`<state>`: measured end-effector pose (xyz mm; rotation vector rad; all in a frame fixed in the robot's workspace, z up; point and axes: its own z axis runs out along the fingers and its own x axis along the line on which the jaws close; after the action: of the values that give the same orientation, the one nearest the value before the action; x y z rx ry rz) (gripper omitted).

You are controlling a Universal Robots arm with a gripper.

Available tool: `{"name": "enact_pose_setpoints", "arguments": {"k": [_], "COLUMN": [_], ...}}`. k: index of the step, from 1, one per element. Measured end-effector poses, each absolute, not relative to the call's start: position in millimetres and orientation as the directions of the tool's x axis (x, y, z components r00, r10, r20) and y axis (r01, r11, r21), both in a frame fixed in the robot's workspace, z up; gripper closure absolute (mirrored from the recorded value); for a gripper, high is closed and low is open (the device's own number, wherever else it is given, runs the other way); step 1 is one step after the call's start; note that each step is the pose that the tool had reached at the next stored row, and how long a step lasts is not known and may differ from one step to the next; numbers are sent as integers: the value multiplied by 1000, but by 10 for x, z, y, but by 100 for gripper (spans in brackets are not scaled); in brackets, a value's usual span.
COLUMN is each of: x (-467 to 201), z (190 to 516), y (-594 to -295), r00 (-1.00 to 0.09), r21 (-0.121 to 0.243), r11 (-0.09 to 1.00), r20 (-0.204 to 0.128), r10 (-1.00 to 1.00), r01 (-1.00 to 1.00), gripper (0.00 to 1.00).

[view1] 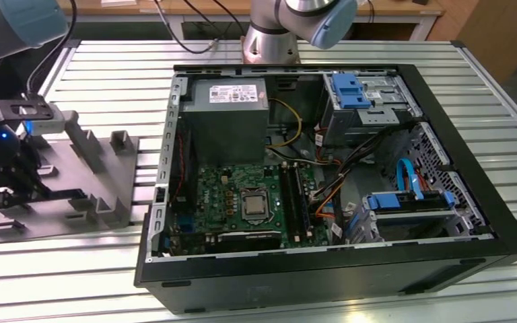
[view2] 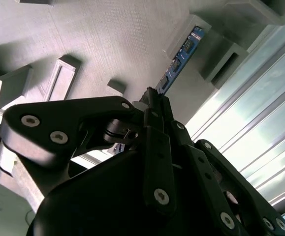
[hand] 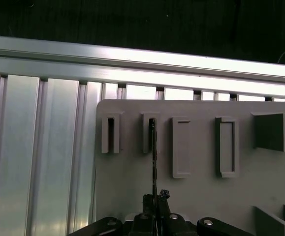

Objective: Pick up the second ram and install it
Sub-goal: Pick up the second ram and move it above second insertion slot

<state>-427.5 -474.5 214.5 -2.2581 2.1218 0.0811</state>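
The second ram (view2: 181, 54) is a thin blue-green board standing on edge in a slot of the grey holder tray (view2: 98, 39). In the first wrist view the second ram (hand: 153, 152) appears edge-on as a dark line running from a slotted post down to my gripper (hand: 155, 199). My gripper (view2: 153, 101) is shut on the stick's near end, one black finger on each face. In the exterior view my gripper (view1: 16, 187) hangs over the holder tray (view1: 106, 178) at the exterior view's left, well away from the green motherboard (view1: 240, 202) and its long black slots (view1: 296, 198).
The open black computer case (view1: 330, 168) lies on the slatted metal table (view1: 106, 74), with a grey power supply (view1: 227, 114), blue drive brackets (view1: 353, 91) and loose cables (view1: 366, 161) inside. Upright posts (hand: 181, 147) stand on the tray around the stick.
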Motion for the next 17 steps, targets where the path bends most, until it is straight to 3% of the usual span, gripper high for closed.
{"name": "enact_pose_setpoints", "arguments": {"k": [17], "x": [-4274], "z": [2222], "y": [-4745], "r00": [62], "r21": [5], "r11": [-62], "r20": [-71], "r10": [-996], "r01": [-998], "gripper": [86]}}
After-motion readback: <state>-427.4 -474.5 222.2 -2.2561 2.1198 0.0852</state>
